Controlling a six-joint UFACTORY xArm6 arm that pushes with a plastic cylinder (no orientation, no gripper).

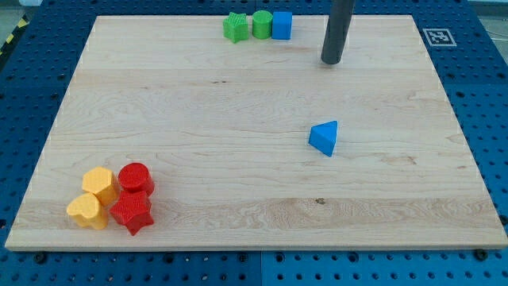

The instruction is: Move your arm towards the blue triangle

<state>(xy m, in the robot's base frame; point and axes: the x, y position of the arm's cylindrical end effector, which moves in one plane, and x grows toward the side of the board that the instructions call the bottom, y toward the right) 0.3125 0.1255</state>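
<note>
4 blocks cluster at the lower left of the wooden board (238,199): red star (132,213), yellow heart (86,211), yellow hexagon (100,183), red cylinder (136,177).
My tip (332,61), a bare rod touching nothing, sits upper right, well apart from the blue triangle (325,137) right of centre below it; green star (235,27), green cylinder (261,25) and blue cube (282,25) line the top edge.

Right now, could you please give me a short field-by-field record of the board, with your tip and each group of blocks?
tip: my tip, near the view's top, above the blue triangle, not touching
top row: green star, green cylinder, blue cube
bottom-left cluster: yellow hexagon, yellow heart, red cylinder, red star
</note>
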